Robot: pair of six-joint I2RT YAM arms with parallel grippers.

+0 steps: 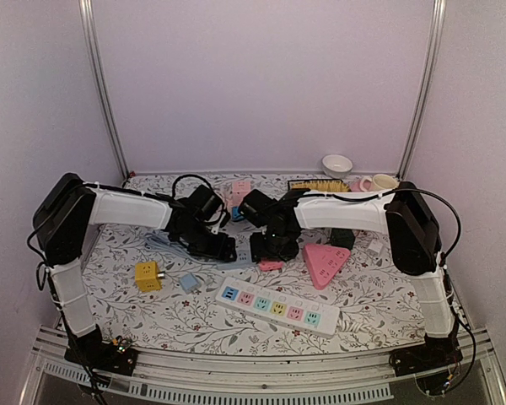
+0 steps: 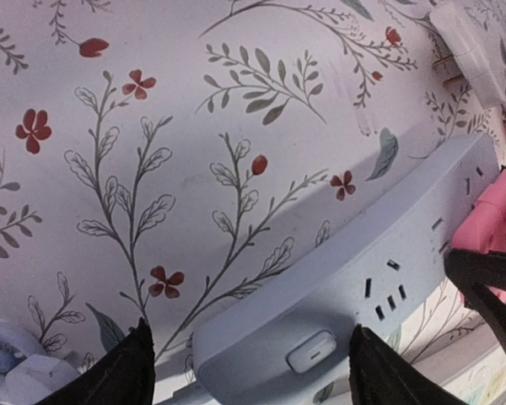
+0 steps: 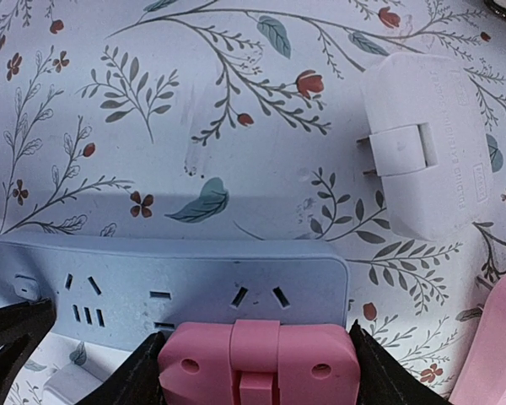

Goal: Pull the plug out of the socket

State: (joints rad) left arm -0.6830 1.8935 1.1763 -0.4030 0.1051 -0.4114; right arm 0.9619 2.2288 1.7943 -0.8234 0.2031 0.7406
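Note:
A pale blue power strip, the socket (image 3: 169, 270), lies flat on the flowered cloth. A pink plug (image 3: 257, 363) sits in its near edge. My right gripper (image 3: 255, 337) is shut on the pink plug, one black finger pressed against each side. In the left wrist view the same strip (image 2: 388, 253) runs off to the right, with the pink plug (image 2: 489, 215) at that edge. My left gripper (image 2: 249, 337) stands open astride the strip's switch end, with a gap beside its left finger. From above, both grippers (image 1: 223, 246) (image 1: 270, 249) meet at mid-table over the strip (image 1: 245, 253).
A white adapter (image 3: 426, 143) lies beyond the strip. Nearer the front are a white strip with coloured sockets (image 1: 278, 308), a yellow cube (image 1: 148, 275), a small blue cube (image 1: 189, 281) and a pink triangular block (image 1: 325, 263). A bowl (image 1: 337, 164) and cups (image 1: 379, 181) stand at the back.

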